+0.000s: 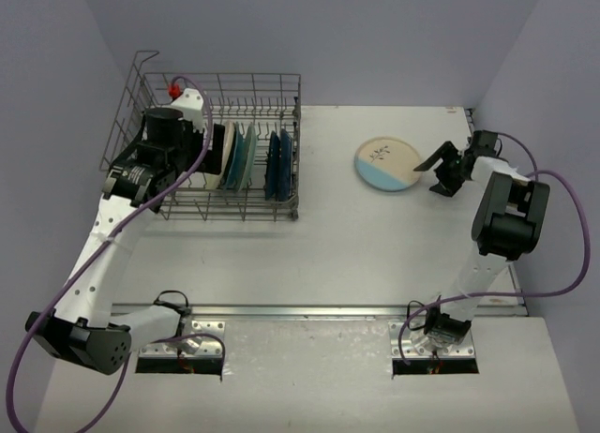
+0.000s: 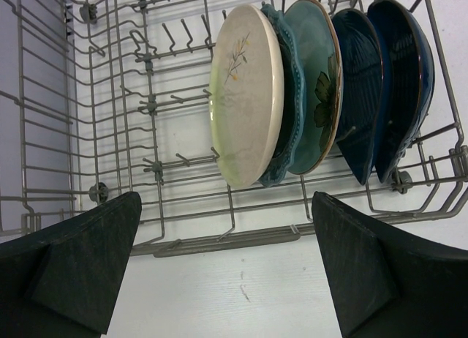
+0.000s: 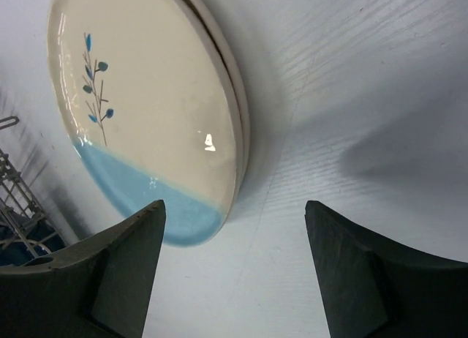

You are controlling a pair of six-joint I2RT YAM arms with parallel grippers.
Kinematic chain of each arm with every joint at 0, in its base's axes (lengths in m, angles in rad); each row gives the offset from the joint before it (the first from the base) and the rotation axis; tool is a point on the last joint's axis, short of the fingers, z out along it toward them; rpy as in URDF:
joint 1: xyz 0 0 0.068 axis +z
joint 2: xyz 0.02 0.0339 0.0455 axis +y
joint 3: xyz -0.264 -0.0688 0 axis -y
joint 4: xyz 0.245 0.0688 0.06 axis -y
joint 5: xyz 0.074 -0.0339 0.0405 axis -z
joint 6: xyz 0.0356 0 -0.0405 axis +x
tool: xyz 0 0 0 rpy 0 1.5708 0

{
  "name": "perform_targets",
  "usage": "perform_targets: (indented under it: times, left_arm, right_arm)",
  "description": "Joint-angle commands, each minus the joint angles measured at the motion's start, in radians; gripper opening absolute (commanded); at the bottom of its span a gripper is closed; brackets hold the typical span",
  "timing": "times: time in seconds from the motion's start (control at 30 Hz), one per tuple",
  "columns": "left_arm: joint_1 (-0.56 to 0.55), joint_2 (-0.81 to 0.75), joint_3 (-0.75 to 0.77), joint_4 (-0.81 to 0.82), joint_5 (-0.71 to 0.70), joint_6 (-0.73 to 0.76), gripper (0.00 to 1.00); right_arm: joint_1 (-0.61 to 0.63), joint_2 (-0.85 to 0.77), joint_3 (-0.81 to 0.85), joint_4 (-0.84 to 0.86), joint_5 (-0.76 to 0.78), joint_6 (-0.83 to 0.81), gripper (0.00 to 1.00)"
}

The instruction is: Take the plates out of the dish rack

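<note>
Two plates down: your right gripper (image 3: 234, 213), jaws apart and empty, hangs beside the twig plate (image 1: 387, 164), which lies flat near the far right corner of the table (image 1: 356, 255). Your left gripper (image 2: 225, 199), wide open, should next pinch the cream plate (image 2: 245, 96) in the far-left dish rack (image 1: 234, 211).

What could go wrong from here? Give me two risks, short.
1. The cream plate leans against the teal scalloped plate in the dish rack; the open left end effector could snag both.
2. The open right end effector sits close to the rim of the twig plate and could nudge it when backing away.
</note>
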Motion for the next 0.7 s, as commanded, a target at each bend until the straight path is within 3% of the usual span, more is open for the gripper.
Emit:
perform_targets:
  times: [0.0,0.2,0.47,0.67]
  left_arm:
    - [0.013,0.089,0.023,-0.015,0.064,-0.039,1.00]
    - [0.014,0.176,0.061,-0.032,0.083,-0.038,0.90]
    - [0.014,0.267,0.071,0.049,0.032,0.000,0.67]
    - [0.014,0.318,0.066,0.101,-0.008,0.024,0.63]
  right_arm:
    - [0.021,-0.219,-0.045,0.025,0.061,-0.127,0.79]
    - [0.025,-0.442,-0.147,0.044,0.011,-0.216,0.99]
    - [0.025,-0.775,-0.331,0.098,-0.033,-0.345,0.99]
    - [0.025,-0.877,-0.360,0.076,-0.071,-0.355,0.99]
